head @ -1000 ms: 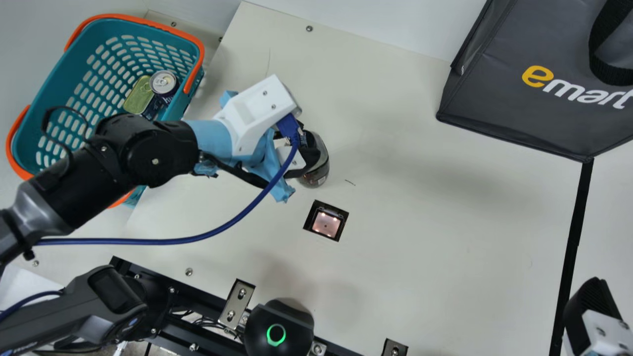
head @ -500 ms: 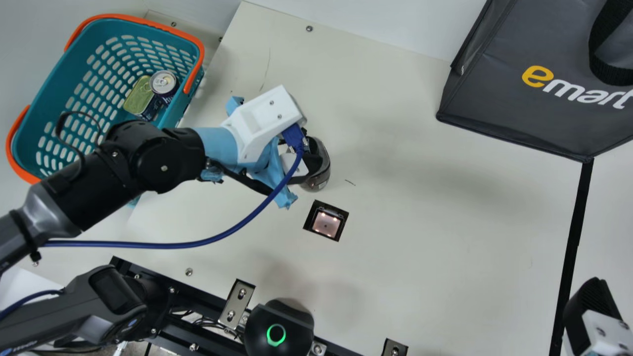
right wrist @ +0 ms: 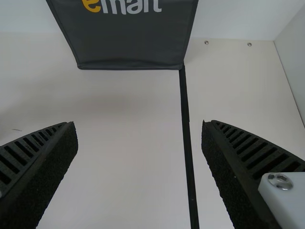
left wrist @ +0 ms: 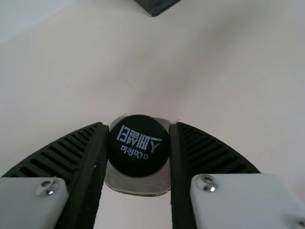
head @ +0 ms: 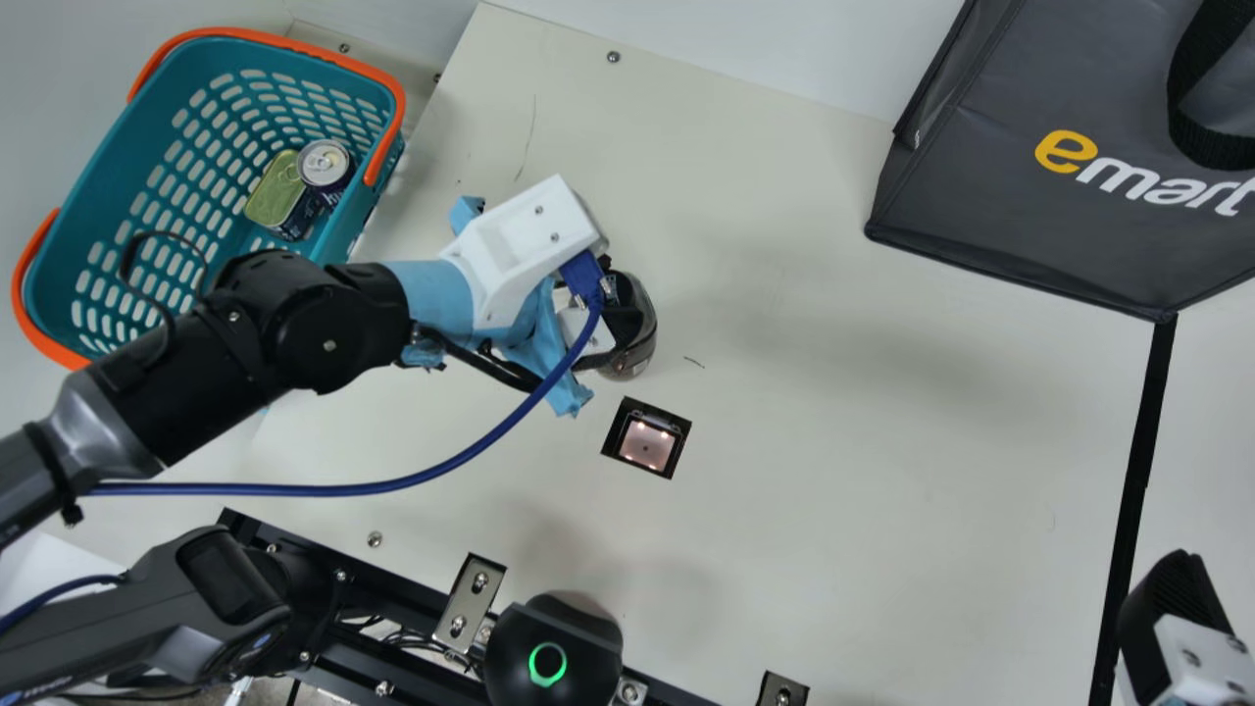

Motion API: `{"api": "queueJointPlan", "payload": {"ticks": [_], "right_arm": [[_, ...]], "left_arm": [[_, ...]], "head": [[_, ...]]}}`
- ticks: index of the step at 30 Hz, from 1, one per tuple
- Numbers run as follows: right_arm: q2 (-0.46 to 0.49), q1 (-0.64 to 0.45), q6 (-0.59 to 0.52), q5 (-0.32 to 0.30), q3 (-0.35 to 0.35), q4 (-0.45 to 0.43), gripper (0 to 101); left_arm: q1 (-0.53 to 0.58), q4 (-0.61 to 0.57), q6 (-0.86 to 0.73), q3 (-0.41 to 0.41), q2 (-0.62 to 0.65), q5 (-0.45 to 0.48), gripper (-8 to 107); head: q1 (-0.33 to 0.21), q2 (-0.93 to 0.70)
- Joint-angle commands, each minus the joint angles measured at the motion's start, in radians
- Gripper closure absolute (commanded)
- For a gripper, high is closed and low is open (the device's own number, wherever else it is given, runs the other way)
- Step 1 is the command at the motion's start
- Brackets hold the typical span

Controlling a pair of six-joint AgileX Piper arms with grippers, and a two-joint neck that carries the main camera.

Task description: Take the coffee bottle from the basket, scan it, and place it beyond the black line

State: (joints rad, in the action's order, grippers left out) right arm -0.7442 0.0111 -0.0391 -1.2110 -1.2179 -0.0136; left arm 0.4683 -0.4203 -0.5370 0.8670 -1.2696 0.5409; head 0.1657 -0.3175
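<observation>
The left gripper [head: 613,319] has its two ribbed fingers [left wrist: 183,162] opening around one coffee bottle [head: 639,343], on either side of its single black cap [left wrist: 138,145]. Whether the bottle's base touches the table [head: 833,490], I cannot tell. Nearest that gripper, below and slightly right of it in the main view, is one square scanner window [head: 647,446], showing four points of light; the bottle is beside it, not over it.

Farther off, up and left of the gripper, stands one teal basket [head: 363,208] holding two items: one round can [head: 324,163] and one flat tin [head: 275,186], side by side. Up and right of the gripper is one dark grey bag [head: 980,196]. Well apart to the right runs one black line [head: 1137,490]; the bottle is on the near side of it. Farthest is the right gripper [head: 1172,608], its two fingers spread wide.
</observation>
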Motion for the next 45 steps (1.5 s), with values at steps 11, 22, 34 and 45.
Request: {"api": "queueJointPlan", "payload": {"ticks": [11, 22, 34, 45], "right_arm": [[0.000, 0.000, 0.000, 0.000, 0.000, 0.000, 10], [0.000, 0.000, 0.000, 0.000, 0.000, 0.000, 10], [0.000, 0.000, 0.000, 0.000, 0.000, 0.000, 10], [0.000, 0.000, 0.000, 0.000, 0.000, 0.000, 10]], "left_arm": [[0.006, 0.026, 0.054, 0.008, 0.016, 0.000, 9], [0.003, 0.088, 0.146, -0.004, 0.067, 0.011, 9], [-0.031, 0.211, 0.279, 0.013, 0.135, 0.033, 9], [-0.118, 0.287, 0.355, 0.040, 0.185, 0.074, 9]], "head": [[-0.027, -0.004], [-0.027, -0.004], [-0.027, -0.004], [-0.027, -0.004]]}}
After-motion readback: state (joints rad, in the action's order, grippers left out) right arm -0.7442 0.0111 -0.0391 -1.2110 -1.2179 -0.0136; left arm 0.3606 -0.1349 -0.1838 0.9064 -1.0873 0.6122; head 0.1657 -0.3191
